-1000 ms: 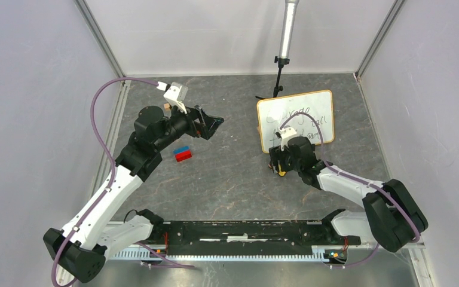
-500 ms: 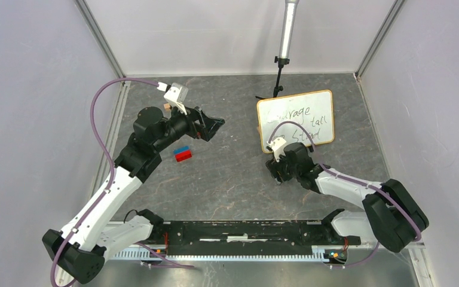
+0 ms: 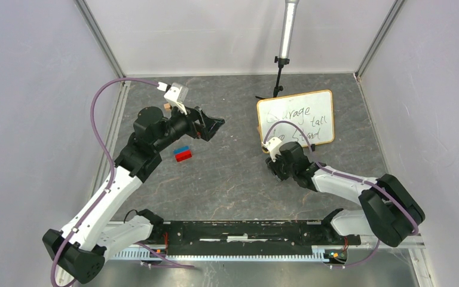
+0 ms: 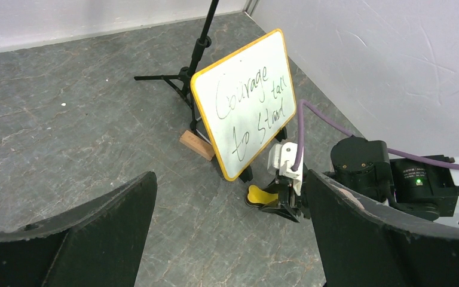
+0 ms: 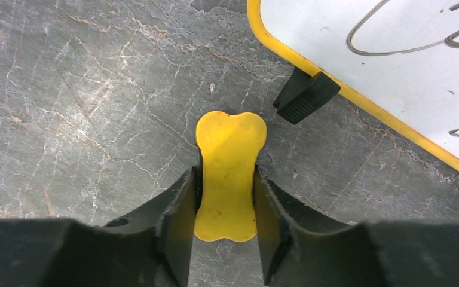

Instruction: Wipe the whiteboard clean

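Pincer on the right arm point(image 5: 226, 176) clamps a yellow bone-shaped eraser point(image 5: 230, 140) near the small framed rectangular whiteboard point(image 5: 394, 60). Left pincer point(image 3: 213, 127) gapes wide.

The whiteboard point(image 3: 296, 119) stands on the far right part of the bench point(image 3: 233, 173), propped on small black feet point(image 5: 305, 95) and leaning back, with its face turned toward the near side. It is a small rectangle with rounded corners and a thin yellowish, light-wood frame. Dark handwriting covers the white face, reading "Courage tall to stand", and none of it looks wiped
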`<state>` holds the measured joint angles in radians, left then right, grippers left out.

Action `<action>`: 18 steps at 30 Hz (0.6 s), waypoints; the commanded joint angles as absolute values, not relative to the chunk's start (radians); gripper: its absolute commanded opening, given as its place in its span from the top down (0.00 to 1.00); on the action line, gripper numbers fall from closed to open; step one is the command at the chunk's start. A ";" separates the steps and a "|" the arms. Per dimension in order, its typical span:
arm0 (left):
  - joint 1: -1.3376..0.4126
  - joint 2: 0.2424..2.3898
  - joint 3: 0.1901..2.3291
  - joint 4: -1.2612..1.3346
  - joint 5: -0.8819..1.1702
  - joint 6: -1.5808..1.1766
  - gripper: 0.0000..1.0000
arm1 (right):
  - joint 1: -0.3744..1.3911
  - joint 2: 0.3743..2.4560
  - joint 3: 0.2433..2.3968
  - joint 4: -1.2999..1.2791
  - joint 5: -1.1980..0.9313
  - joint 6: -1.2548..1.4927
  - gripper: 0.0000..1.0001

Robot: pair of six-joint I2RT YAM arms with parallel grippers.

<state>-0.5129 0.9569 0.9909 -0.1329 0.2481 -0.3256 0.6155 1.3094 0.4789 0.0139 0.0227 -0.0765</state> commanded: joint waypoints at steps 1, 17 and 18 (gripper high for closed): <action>-0.518 0.969 1.023 -0.118 0.269 -0.321 0.00 | 0.621 1.313 0.492 0.028 0.049 -0.077 0.64; -0.520 1.116 1.047 -0.151 0.315 -0.354 0.00 | 0.623 0.929 0.475 0.119 0.347 0.094 0.74; -0.520 1.137 1.050 -0.154 0.320 -0.356 0.00 | 0.623 0.924 0.494 0.141 0.383 0.097 0.73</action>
<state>-0.5129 1.0798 1.0046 -0.1349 0.2775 -0.3279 0.6205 0.9607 0.4286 0.0376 0.2291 0.0410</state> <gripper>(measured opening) 0.994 0.314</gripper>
